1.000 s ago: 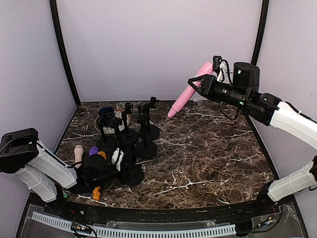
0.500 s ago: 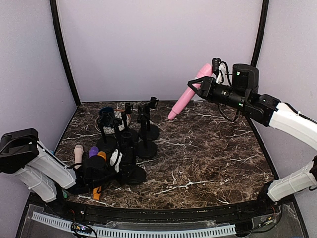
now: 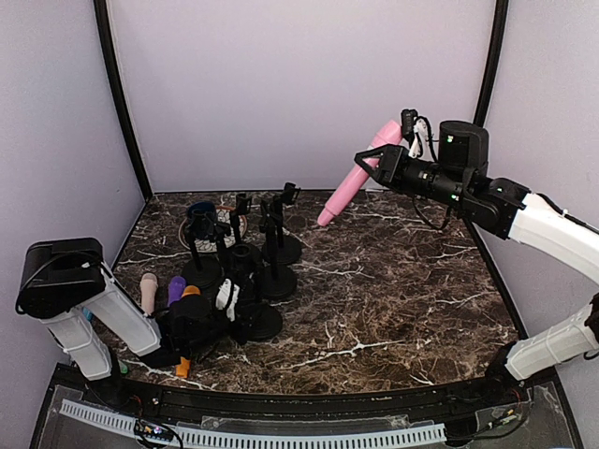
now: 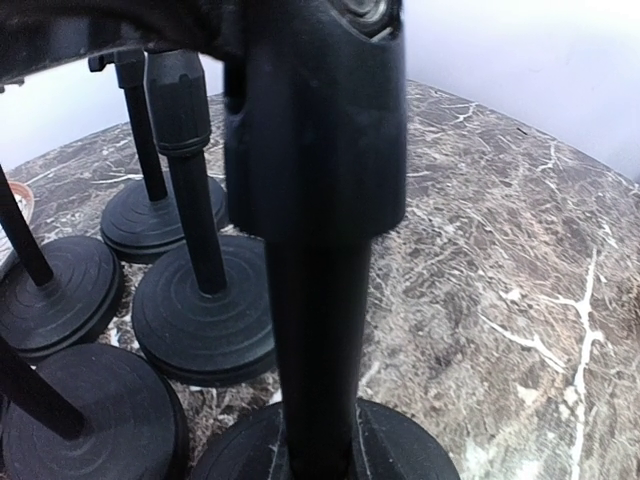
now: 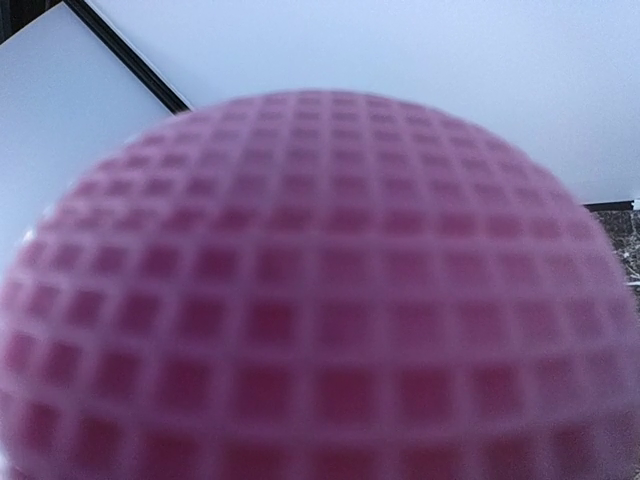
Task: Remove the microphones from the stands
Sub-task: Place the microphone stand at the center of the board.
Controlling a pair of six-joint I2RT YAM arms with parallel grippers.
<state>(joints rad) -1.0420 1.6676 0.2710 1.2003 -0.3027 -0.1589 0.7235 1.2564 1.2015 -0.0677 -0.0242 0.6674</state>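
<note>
While the right gripper (image 3: 376, 161) still pinches the microphone (image 3: 348, 185) (aloft), the left gripper (image 3: 230, 299) has clamped a stand (image 4: 315, 300)

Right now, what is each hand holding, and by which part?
Right hand: pink microphone, by the upper handle near its head. Left hand: shut around the nearest black stand, by its post.

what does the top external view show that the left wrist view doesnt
Only top external: the right claw holding the pink microphone high in the air, and loose microphones lying on the marble table. Only left wrist: a close look at the front stand and its pole, with ridged round bases around it. Both: the black stands on that table.
</note>
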